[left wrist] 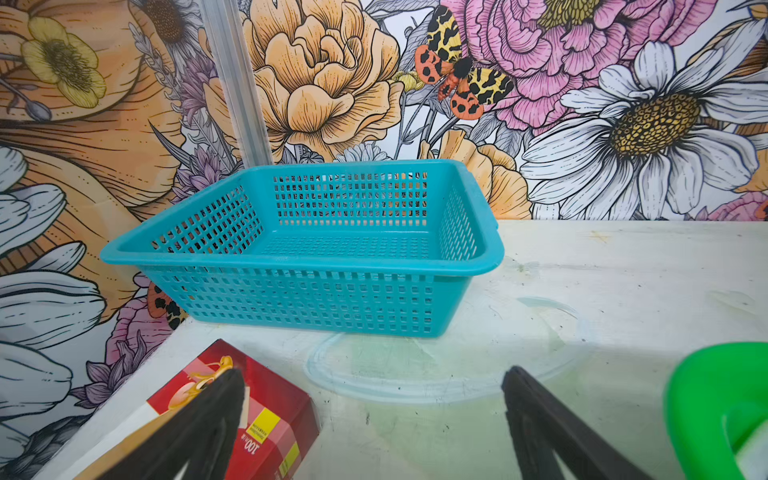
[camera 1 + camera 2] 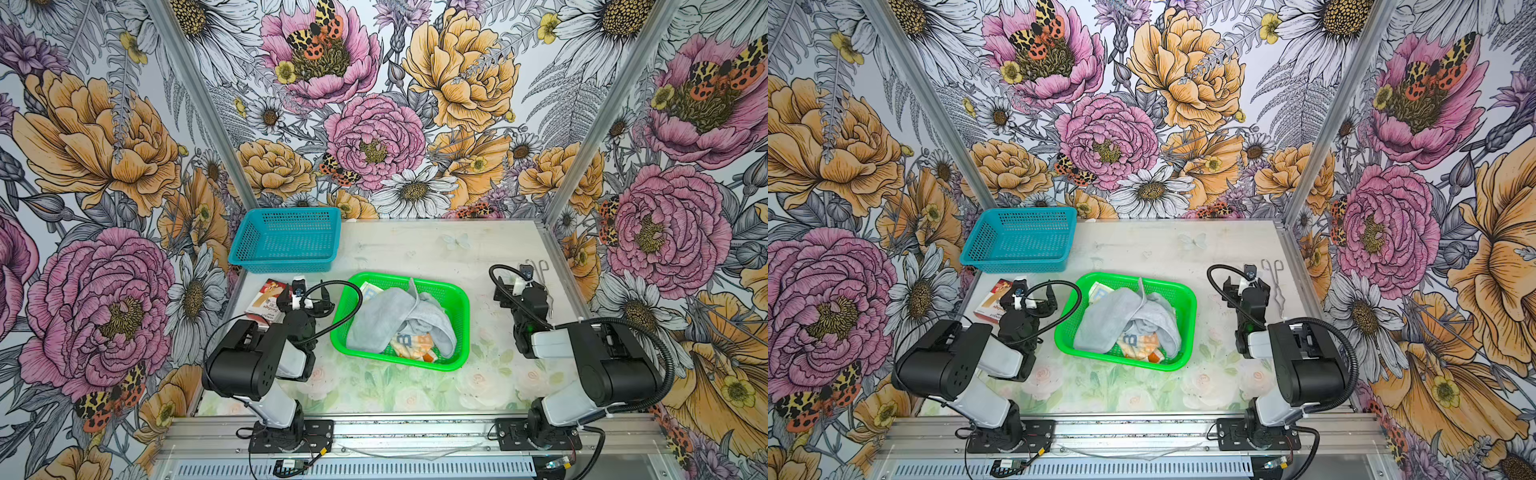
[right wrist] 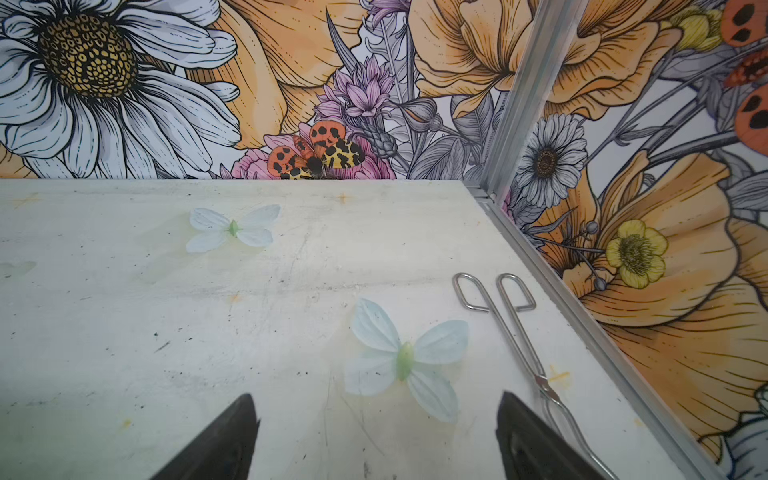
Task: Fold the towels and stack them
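Large light-grey cloth towel (image 2: pixel 382 316) and cream lettered towel (image 2: pixel 409 343) lie crumpled in green plastic mesh basket (image 2: pixel 462 307), frame centre. Left end effector (image 1: pixel 374 374) & right end effector (image 3: pixel 376 399): jaws apart, empty, above table (image 2: pixel 415 249).

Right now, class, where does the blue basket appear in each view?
In a top view: blue basket at the far left corner of the table.
In a top view: blue basket, same far left corner.
Left wrist view: blue basket in the centre, empty.
Right wrist view: not in it.
Shared landmark: green basket, absent from the right wrist view.
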